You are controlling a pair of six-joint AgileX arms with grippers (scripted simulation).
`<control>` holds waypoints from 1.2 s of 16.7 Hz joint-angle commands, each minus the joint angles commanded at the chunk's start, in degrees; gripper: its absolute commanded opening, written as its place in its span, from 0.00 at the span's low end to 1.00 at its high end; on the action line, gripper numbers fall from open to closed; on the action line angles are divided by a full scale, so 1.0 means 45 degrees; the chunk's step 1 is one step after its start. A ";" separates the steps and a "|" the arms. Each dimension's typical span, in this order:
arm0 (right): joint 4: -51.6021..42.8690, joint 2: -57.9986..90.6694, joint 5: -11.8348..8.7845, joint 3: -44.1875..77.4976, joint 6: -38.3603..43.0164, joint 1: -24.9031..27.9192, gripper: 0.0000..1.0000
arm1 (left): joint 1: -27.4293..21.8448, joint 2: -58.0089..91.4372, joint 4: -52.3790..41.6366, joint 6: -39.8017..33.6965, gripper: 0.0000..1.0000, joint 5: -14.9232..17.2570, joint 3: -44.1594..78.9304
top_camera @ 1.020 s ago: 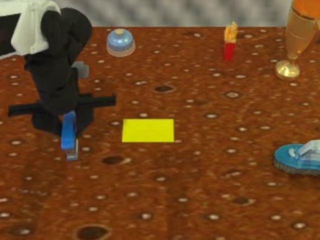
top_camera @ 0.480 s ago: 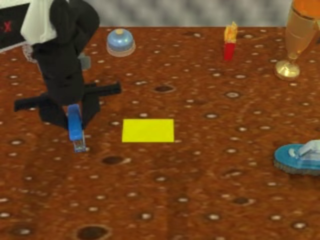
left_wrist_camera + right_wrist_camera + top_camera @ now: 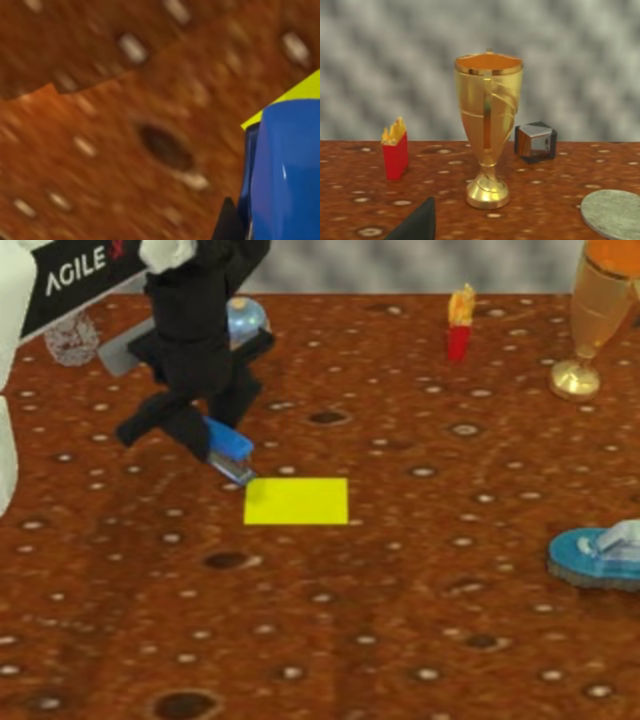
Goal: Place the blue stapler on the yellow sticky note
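The blue stapler (image 3: pixel 230 448) hangs slanted in my left gripper (image 3: pixel 218 438), which is shut on it, just above the table. Its silvery tip points at the far-left corner of the yellow sticky note (image 3: pixel 296 501) and sits right at that corner's far edge. The note lies flat and bare. In the left wrist view the stapler (image 3: pixel 285 170) fills one side beside a dark fingertip (image 3: pixel 229 222), with a strip of the note (image 3: pixel 300 92) past it. My right arm is outside the top view; one dark fingertip (image 3: pixel 417 222) shows in its wrist view with nothing beside it.
A blue-domed bell (image 3: pixel 248 312) sits half hidden behind my left arm. A red fries box (image 3: pixel 459 325) and a gold trophy (image 3: pixel 590 320) stand at the back right. The teal brush (image 3: pixel 600 555) lies at the right edge. A dark cube (image 3: pixel 535 141) stands behind the trophy (image 3: pixel 487 130).
My left gripper has carried the stapler up and to the right, from the table's left part to the note's left corner, turning it from lengthwise to slanted.
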 joint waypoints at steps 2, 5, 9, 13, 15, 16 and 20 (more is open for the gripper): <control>0.0000 0.0000 0.0000 0.0000 0.0000 0.0000 1.00 | -0.0277 0.0937 -0.0798 -0.2701 0.00 0.0013 0.1577; 0.0000 0.0000 0.0000 0.0000 0.0000 0.0000 1.00 | -0.0658 0.2124 -0.1832 -0.6280 0.00 0.0030 0.3806; 0.0000 0.0000 0.0000 0.0000 0.0000 0.0000 1.00 | -0.1006 0.3048 -0.2686 -0.9481 0.00 0.0036 0.6006; 0.0000 0.0000 0.0000 0.0000 0.0000 0.0000 1.00 | -0.1126 0.3301 -0.2940 -1.0499 0.00 0.0033 0.6804; 0.0000 0.0000 0.0000 0.0000 0.0000 0.0000 1.00 | -0.1126 0.3301 -0.2940 -1.0499 0.00 0.0033 0.6804; 0.0000 0.0000 0.0000 0.0000 0.0000 0.0000 1.00 | -0.1126 0.3301 -0.2940 -1.0499 0.00 0.0033 0.6804; 0.0000 0.0000 0.0000 0.0000 0.0000 0.0000 1.00 | -0.1057 0.3217 -0.2413 -1.0475 0.00 0.0033 0.6280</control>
